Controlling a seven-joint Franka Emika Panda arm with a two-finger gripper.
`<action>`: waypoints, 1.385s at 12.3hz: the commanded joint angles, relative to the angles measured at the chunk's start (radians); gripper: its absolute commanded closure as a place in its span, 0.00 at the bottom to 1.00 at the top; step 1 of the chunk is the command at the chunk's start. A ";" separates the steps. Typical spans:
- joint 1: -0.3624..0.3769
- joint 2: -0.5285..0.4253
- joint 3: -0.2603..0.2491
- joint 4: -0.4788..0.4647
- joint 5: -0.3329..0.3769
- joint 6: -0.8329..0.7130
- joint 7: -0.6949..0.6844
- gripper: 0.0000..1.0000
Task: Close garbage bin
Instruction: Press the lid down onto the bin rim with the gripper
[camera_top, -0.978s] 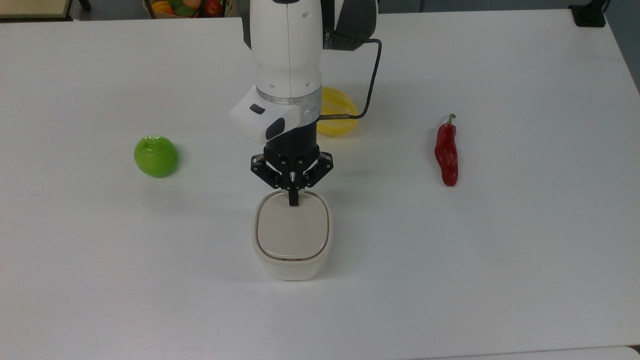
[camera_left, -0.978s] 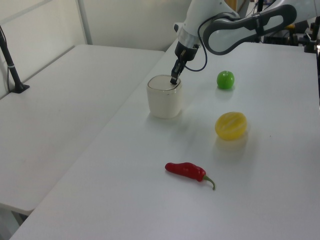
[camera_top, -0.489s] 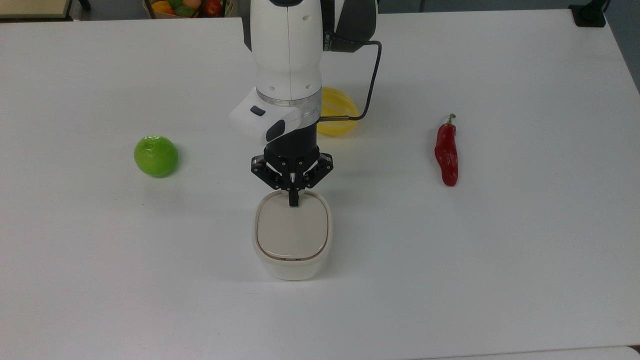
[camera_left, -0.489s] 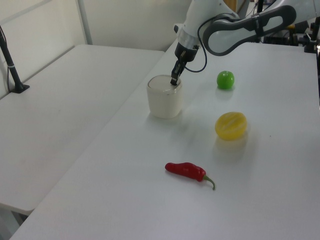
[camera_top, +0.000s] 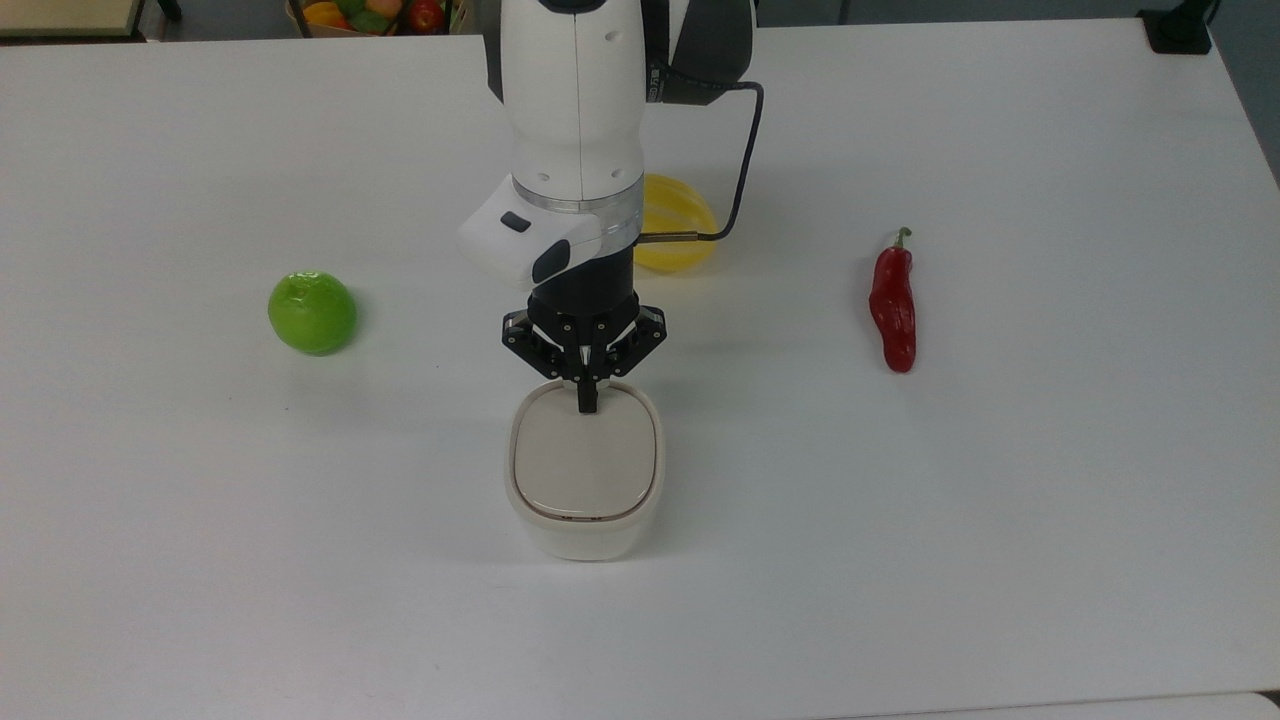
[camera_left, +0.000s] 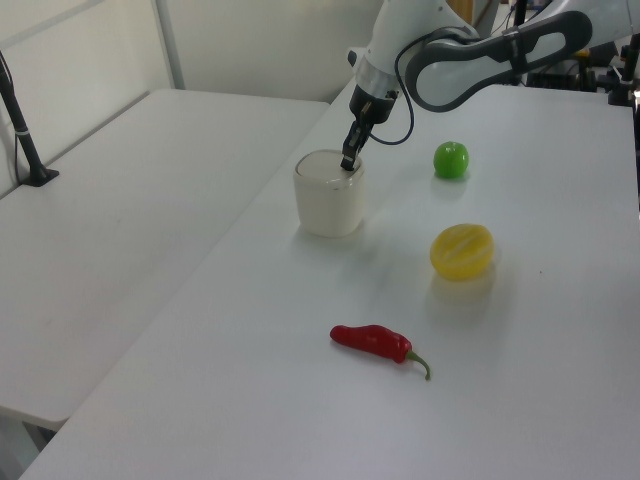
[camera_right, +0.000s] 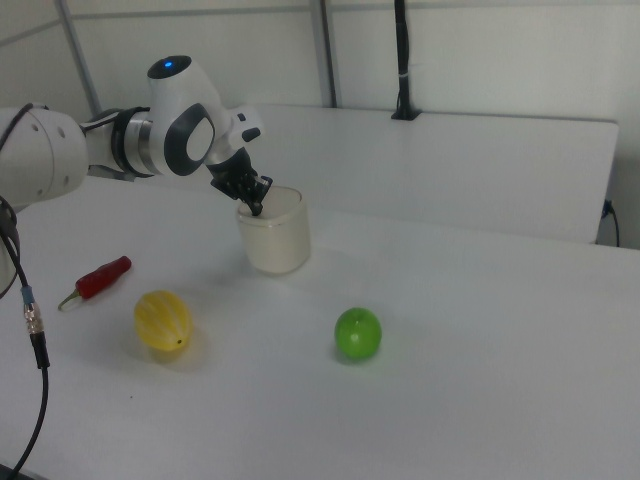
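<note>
The cream-white garbage bin (camera_top: 585, 500) (camera_left: 328, 200) (camera_right: 276, 240) stands on the white table, its flat beige lid (camera_top: 586, 462) lying level inside the rim. My gripper (camera_top: 587, 405) (camera_left: 347, 164) (camera_right: 257, 208) points down with its black fingers shut together, tips resting on the lid's back edge in the top view. Nothing is held between the fingers.
A green apple (camera_top: 312, 312) lies to the top view's left, a yellow fruit (camera_top: 678, 225) behind the arm, and a red chili pepper (camera_top: 893, 310) to the top view's right. A crate of fruit (camera_top: 375, 14) sits beyond the table's far edge.
The lid has stayed at the same level in the rim under the fingertips. The gripper has barely moved.
</note>
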 joint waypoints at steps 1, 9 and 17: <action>0.014 0.002 -0.006 -0.029 0.008 -0.014 -0.003 1.00; 0.015 -0.021 -0.006 -0.027 0.009 -0.024 0.000 1.00; 0.008 -0.168 -0.006 -0.029 0.008 -0.235 -0.009 1.00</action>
